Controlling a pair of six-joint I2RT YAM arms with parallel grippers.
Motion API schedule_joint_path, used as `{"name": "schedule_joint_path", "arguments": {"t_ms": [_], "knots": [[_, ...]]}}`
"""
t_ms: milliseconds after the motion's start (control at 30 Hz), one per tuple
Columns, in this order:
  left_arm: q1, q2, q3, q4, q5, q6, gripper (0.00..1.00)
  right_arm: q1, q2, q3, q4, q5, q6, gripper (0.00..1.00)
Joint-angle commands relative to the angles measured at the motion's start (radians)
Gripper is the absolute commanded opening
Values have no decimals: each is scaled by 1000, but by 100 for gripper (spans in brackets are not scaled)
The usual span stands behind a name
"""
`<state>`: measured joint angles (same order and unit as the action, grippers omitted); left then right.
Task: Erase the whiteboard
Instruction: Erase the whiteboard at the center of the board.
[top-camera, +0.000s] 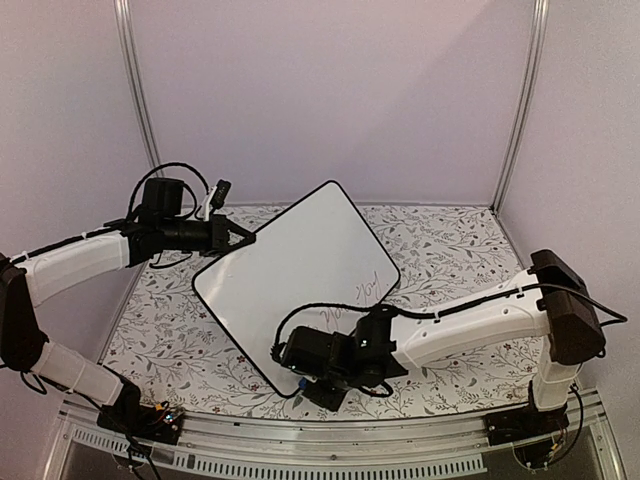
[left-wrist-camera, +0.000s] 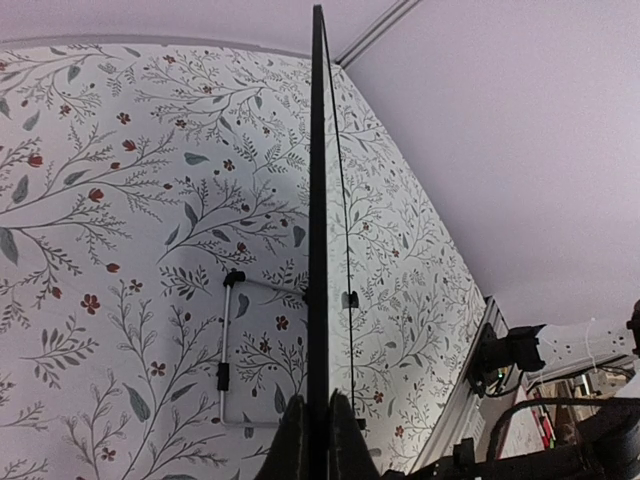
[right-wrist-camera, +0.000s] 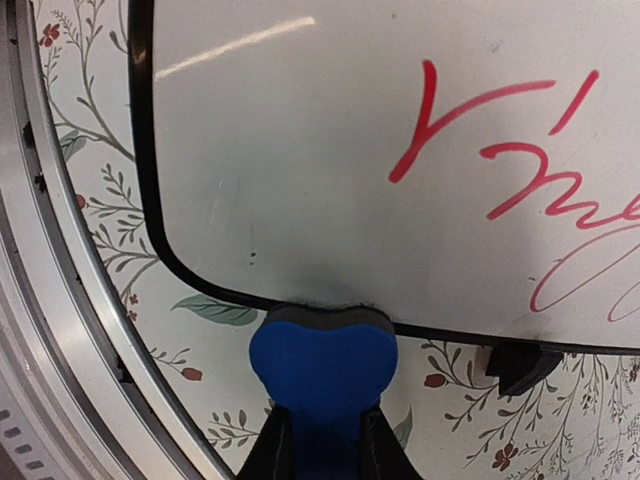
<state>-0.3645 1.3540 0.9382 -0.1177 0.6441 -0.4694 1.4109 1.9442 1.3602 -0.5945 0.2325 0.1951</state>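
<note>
On your floral table (top-camera: 450, 240), the whiteboard (top-camera: 290, 270) lies skewed at centre, one corner toward the arms. Your left gripper (left-wrist-camera: 318, 415) is clamped tight on its left rim. Your right gripper (right-wrist-camera: 322, 430) is closed on a blue eraser (right-wrist-camera: 322, 365), whose felt edge touches the near rim. Red writing (right-wrist-camera: 500, 150) marks the board's right part.

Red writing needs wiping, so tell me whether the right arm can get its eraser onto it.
Probably yes. The right arm has its jaws shut on the blue eraser at the whiteboard's rim, and only bare board lies between it and the red writing. The left arm holds another edge.
</note>
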Motion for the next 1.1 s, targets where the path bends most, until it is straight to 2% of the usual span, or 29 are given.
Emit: {"name": "schedule_joint_path", "arguments": {"t_ms": [0, 267, 533, 1067], "knots": [[0, 3, -9, -22, -61, 21, 0, -6, -88, 20, -23, 43, -3, 7], [0, 5, -9, -22, -60, 20, 0, -39, -166, 74, 69, 80, -53, 7], [0, 5, -9, -23, -63, 22, 0, -48, -57, 150, 81, 38, -97, 7], [0, 8, -8, -23, -60, 20, 0, -23, 4, 45, 79, -58, -62, 7]]}}
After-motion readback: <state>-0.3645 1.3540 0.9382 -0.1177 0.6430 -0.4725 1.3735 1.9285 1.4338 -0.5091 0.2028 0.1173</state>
